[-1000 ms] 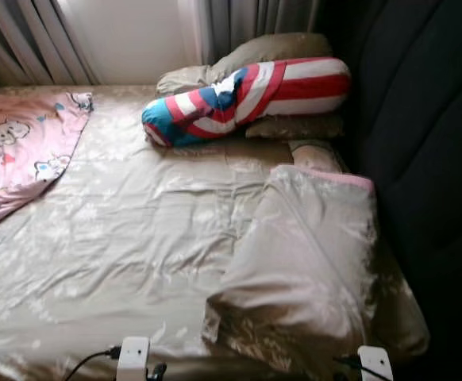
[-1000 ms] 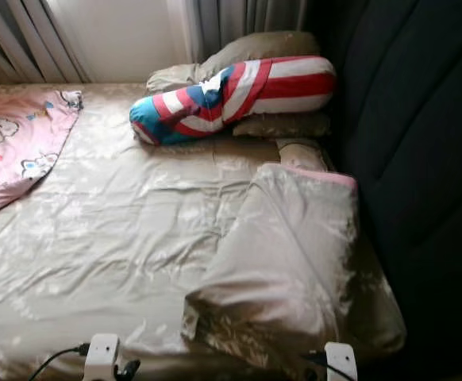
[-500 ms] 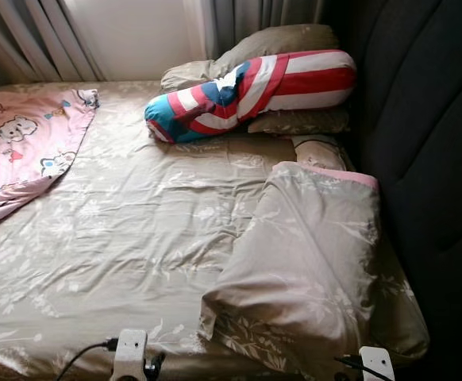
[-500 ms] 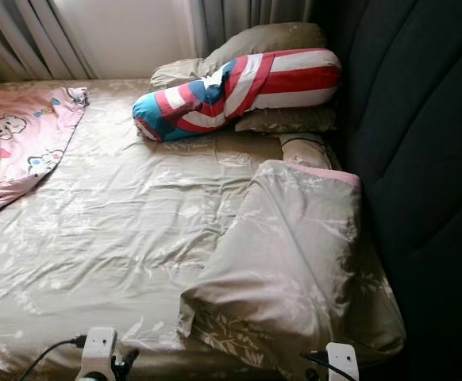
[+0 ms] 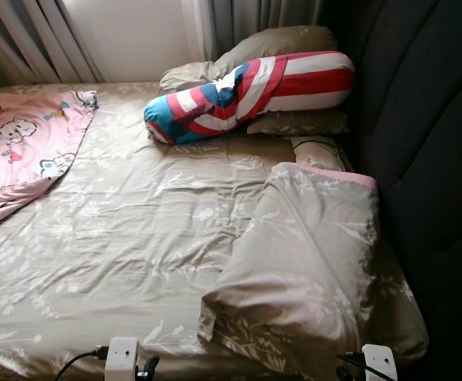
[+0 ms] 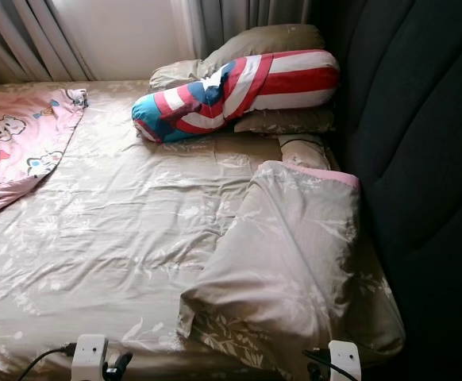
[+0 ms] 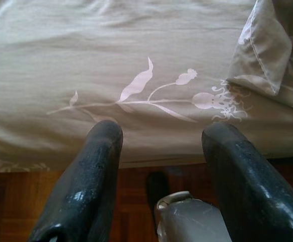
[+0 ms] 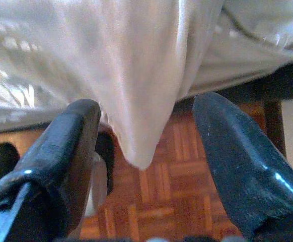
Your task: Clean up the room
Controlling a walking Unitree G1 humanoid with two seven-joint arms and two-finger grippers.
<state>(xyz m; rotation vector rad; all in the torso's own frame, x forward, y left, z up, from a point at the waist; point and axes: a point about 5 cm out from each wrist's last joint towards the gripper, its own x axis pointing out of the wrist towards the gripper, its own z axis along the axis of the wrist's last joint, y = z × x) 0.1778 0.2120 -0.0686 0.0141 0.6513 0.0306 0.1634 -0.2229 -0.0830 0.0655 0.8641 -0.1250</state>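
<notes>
**A:** Bed first — where are the grippers against it?

**B:** Both wait at its near edge. The left gripper (image 7: 159,151) has its two black fingers (image 7: 93,171) spread wide with nothing between them, pointing at the flower-printed sheet (image 7: 136,60) where it drops over the side toward the wood floor (image 7: 15,201). The right gripper (image 8: 146,146) is spread too; a hanging corner of the folded quilt (image 8: 146,101) droops between its fingers, but they do not pinch it.

**A:** So nothing is held. And outward from there?

**B:** The folded quilt (image 5: 302,254) lies in a loose heap on the right side of the bed (image 5: 136,238), next to the dark headboard (image 5: 421,159), its lower corner spilling over the near edge. Beyond it, the striped bolster (image 5: 255,91) lies askew across two beige pillows (image 5: 279,44). A pink cartoon blanket (image 5: 25,151) is bunched at the far left, well apart from the rest. Curtains (image 5: 239,20) hang behind.

**A:** How far along would you call it?

**B:** Early, I'd judge. The sheet looks mostly flat though wrinkled, but the quilt is not spread or squared, the bolster and pillows are not straightened, and the pink blanket is untouched. The drooping quilt corner seems the likeliest thing to take hold of next.
</notes>
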